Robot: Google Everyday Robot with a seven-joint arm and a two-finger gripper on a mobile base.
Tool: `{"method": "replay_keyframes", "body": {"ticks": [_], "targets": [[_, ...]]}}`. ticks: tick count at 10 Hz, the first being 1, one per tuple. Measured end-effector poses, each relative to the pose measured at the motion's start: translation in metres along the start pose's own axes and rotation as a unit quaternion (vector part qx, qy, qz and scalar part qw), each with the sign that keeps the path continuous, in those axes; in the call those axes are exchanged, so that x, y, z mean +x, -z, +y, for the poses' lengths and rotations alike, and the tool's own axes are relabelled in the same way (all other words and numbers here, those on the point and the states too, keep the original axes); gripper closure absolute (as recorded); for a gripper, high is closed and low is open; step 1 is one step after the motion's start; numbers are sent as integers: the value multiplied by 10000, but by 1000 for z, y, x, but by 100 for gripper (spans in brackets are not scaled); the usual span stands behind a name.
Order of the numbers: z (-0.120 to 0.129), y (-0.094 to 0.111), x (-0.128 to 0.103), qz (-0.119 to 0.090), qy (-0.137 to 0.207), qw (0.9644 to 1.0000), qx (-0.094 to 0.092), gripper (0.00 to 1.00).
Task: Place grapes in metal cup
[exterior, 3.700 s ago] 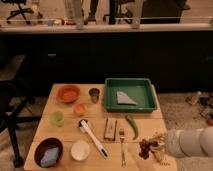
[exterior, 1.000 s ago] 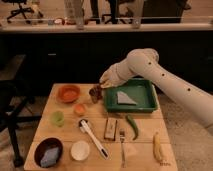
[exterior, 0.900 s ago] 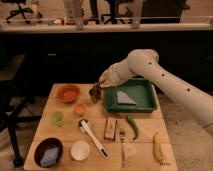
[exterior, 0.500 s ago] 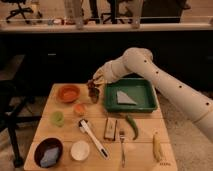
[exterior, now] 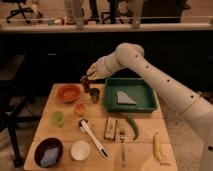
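Along the near edge of the tabletop (exterior: 65, 132), well short of the jaws and on my side of them, sit a dark bowl (exterior: 37, 148), a white bowl (exterior: 80, 150) and the banana, all out of the way. Closer to the jaws but still on my side lie the white brush (exterior: 93, 139), the green chili (exterior: 132, 126), the light green cup (exterior: 57, 118) and the small orange cup (exterior: 79, 109). Next comes what counts: the metal cup (exterior: 94, 95) stands upright, mouth up, just under the jaws and a touch toward the green tray (exterior: 107, 95), with the orange bowl (exterior: 62, 95) on the opposite side. The gripper (exterior: 85, 79) hangs above the gap between bowl and cup, its jaws pressed together on the top of the grapes (exterior: 86, 86), and the bunch dangles straight down with its long axis vertical, its lowest berries about level with the cup's rim. From where I stand the bunch looks beside the mouth, not over it, on the bowl side; how far behind the cup it hangs I cannot tell. I'd judge a short shift toward the tray is needed to centre it before letting go, or the grapes may catch the rim and tip the cup.
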Motion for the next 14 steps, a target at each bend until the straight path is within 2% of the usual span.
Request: {"method": "replay_keyframes", "body": {"ticks": [6, 10, 14], "targets": [[10, -32, 32, 28, -21, 10000, -66, 100], [6, -31, 50, 3, -183, 9998, -39, 100], [3, -31, 63, -158, -407, 9990, -36, 100]]}}
